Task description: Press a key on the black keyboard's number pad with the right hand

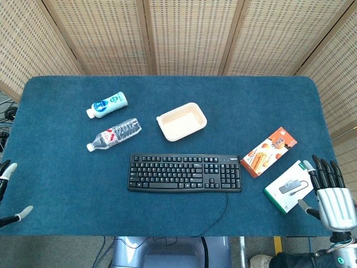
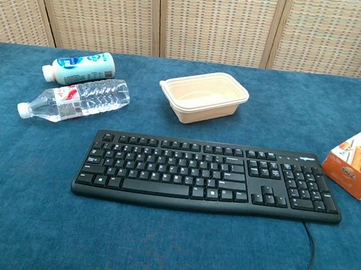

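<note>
Your right hand point(image 1: 330, 195) sits at the table's front right corner, palm down, fingers straight and spread apart, holding nothing. Its fingertips lie just beside the far right end of a white and green box point(image 1: 289, 186) that shows a grey gadget on its lid; whether they touch it you cannot tell from the head view. The chest view does not show this hand.

Next to that box, further back, an orange snack box point(image 1: 268, 151) lies flat on the blue table cover point(image 1: 251, 106), close to the right end of the black keyboard point(image 1: 185, 173). The keyboard lies near the front edge, roughly centred, its long side parallel to that edge. Its number pad point(image 1: 231, 175) is the block at the right end, the end nearest your right hand, yet well apart from it. A black cable point(image 1: 222, 210) runs from the keyboard's front right part off the near edge.

Behind the keyboard stands an empty beige tray point(image 1: 182, 121). To the left of it, a clear water bottle point(image 1: 114, 134) lies on its side, and behind that a white bottle with a blue label point(image 1: 107, 105) lies on its side as well.

Your left hand point(image 1: 8, 192) shows only as two light-tipped fingers at the left edge of the head view, set apart, with nothing between them.
</note>
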Controlling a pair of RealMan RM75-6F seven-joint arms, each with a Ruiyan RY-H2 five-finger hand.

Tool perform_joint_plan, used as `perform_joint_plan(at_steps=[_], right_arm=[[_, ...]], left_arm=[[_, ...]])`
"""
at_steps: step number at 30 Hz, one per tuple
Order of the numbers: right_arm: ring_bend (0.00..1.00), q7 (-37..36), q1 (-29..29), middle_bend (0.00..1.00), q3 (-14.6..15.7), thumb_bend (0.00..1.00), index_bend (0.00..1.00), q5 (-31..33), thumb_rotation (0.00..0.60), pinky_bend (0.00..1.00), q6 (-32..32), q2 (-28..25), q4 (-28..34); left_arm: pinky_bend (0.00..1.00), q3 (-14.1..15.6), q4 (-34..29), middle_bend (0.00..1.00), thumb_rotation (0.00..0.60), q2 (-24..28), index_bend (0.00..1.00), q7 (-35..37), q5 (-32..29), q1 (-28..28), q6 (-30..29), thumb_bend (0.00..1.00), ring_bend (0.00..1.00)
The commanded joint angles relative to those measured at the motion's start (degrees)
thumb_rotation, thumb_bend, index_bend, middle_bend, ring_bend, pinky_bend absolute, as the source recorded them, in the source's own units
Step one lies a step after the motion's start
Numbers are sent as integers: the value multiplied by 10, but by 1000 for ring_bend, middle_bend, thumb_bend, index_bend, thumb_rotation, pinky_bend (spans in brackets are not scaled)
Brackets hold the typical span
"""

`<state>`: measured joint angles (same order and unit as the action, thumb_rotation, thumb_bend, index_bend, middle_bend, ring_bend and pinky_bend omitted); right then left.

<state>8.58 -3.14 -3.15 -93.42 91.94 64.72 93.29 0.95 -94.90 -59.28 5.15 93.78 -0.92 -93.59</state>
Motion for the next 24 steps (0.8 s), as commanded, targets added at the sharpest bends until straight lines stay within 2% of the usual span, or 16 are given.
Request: perform_joint_plan(at_steps=[1,3,5,6,8,12,14,19,24], right_arm=[[301,6,-11,263,-1,300,8,-1,600,373,-17,5,0],[588,17,-32,482,-3,710,8,-9,600,699,-45,10,-5],[727,18,-57,588,5,944,8,-7,600,849,-101,1,5],[789,17,-71,634,8,996,8,-6,600,910,-130,-6,14],[860,22,-95,676,9,1000,9,-7,600,975,-172,-11,22],[932,44,-150,698,9,1000,25,-9,600,1000,-263,-7,43],[944,54,-175,700,7,1000,35,0,600,1000,-305,0,52],[958,84,-214,702,6,1000,46,16,600,1000,-365,26,54],[964,155,-247,702,-2,1000,54,65,600,1000,-421,55,56]], left_arm=[[0,-2,-1,0,600,1,0,1,-4,1,1,0,0],[0,-4,-2,0,600,1,0,2,-8,2,4,0,0],[0,-5,-3,0,600,2,0,3,-10,3,6,0,0],[0,-6,-3,0,600,2,0,2,-11,4,7,0,0],[0,-7,-4,0,600,1,0,0,-13,5,9,0,0],[0,-10,-7,0,600,1,0,-6,-20,11,20,0,0],[0,-12,-9,0,600,2,0,-7,-25,14,26,0,0],[0,-15,-11,0,600,4,0,-5,-33,16,31,0,0],[0,-16,-11,0,600,6,0,-3,-37,18,36,0,0]])
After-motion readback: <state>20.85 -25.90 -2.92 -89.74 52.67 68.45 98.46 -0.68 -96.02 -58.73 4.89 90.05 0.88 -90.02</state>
